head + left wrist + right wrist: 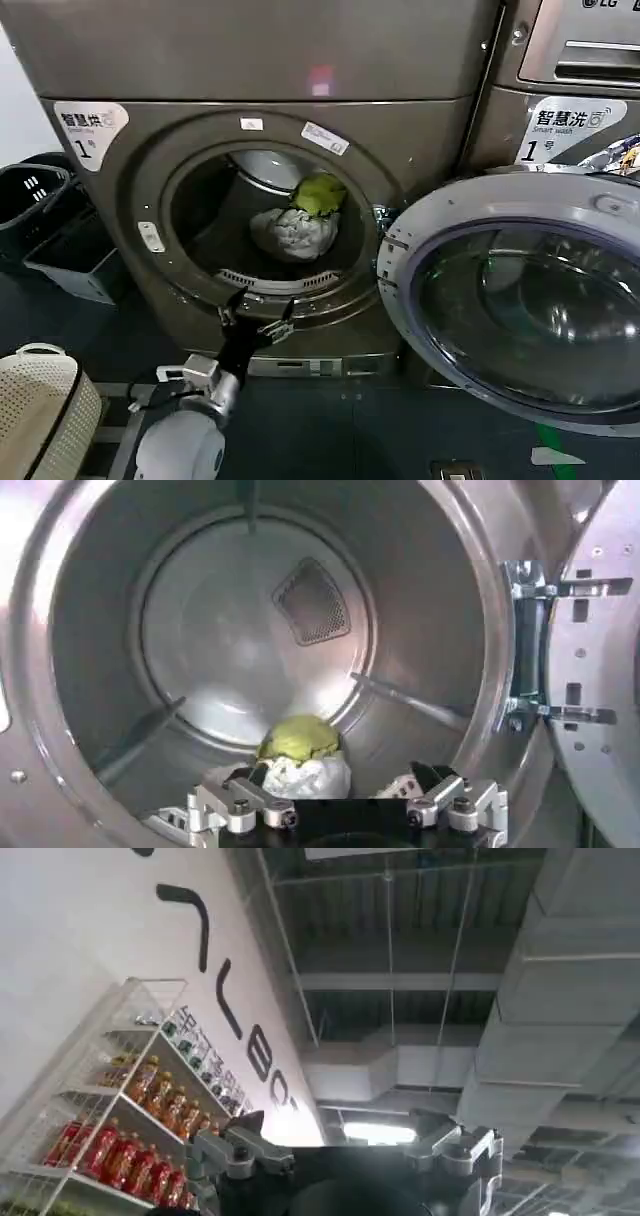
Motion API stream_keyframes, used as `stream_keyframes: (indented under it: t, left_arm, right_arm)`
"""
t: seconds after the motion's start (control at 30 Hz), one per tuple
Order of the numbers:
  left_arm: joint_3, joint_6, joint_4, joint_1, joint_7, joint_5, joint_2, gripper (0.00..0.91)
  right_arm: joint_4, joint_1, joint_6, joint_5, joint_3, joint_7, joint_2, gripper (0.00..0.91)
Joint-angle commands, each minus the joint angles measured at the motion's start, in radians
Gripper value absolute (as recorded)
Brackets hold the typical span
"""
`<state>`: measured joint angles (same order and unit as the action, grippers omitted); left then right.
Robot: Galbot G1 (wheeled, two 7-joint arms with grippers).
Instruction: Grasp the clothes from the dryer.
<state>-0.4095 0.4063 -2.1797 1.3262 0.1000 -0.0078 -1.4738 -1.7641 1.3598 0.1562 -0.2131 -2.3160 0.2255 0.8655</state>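
Note:
The bronze-grey dryer (250, 70) with the white label 1 stands with its porthole uncovered. Deep in the dark drum (220, 630) lie the clothes: a wrinkly whitish-grey bundle (295, 232) (310, 778) with a smaller yellow-green bundle (318, 193) (298, 738) resting on top and behind it. My left gripper (260, 308) (340, 780) hovers open just outside the porthole's lower rim, pointing in at the clothes and well short of them. The right gripper (338, 1128) is parked away from the machine, pointing up at the ceiling, open and holding nothing.
The silver-rimmed glass door (520, 300) hangs swung out to the right of the porthole. A second machine (570, 100) stands beyond it. Dark bins (40, 200) and a grey bin (75, 262) sit at the left, a white perforated basket (40, 410) near my left arm.

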Motion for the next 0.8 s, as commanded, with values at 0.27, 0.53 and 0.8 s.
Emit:
stream_keyframes:
  t: [0.27, 0.53, 0.8]
  left_arm:
    - [0.010, 0.000, 0.000, 0.004, -0.002, 0.005, -0.002, 0.907]
    - [0.013, 0.000, 0.000, 0.004, -0.002, 0.005, -0.003, 0.907]
    - [0.011, 0.000, -0.001, 0.004, -0.002, 0.004, -0.001, 0.907]
  right_arm:
    - [-0.013, 0.000, 0.000, -0.001, 0.006, 0.005, 0.010, 0.907]
    - [-0.021, 0.004, -0.001, 0.000, 0.005, 0.009, 0.011, 0.907]
    - [-0.028, 0.005, 0.000, -0.001, 0.007, 0.011, 0.014, 0.907]
